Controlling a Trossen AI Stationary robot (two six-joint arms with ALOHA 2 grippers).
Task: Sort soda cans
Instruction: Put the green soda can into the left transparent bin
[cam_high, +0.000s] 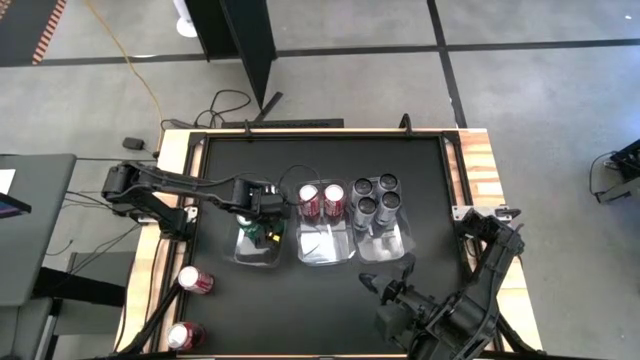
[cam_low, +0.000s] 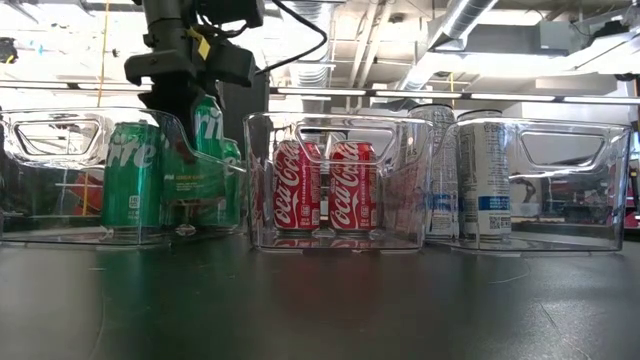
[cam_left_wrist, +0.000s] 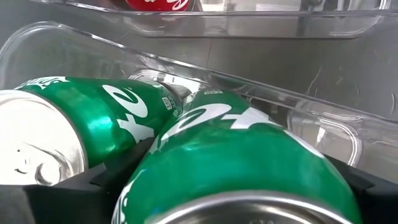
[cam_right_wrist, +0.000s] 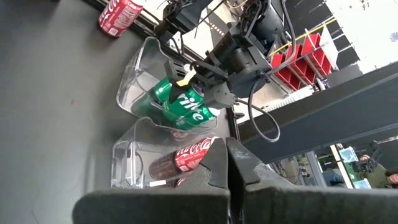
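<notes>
A green can (cam_left_wrist: 249, 168) sits between the left gripper's (cam_high: 262, 222) fingers, low inside the left clear tray (cam_low: 60, 175) beside other green cans (cam_low: 131, 175); the arm reaches across from the table's left edge, wrist bent down. Its jaws look spread around the can, though grip is unclear. The right gripper (cam_right_wrist: 228, 163), pinched shut, waits by the near right corner.

Black table (cam_high: 420, 200) with wood edging on grey concrete floor (cam_high: 540, 90) crossed by dark lines; yellow cable (cam_high: 140, 75) far left, grey desk (cam_high: 35, 230) left, dark post (cam_high: 250, 45) beyond the far edge; ceiling pipes (cam_low: 470, 20) above, red bins (cam_right_wrist: 298, 59) shelved behind.
</notes>
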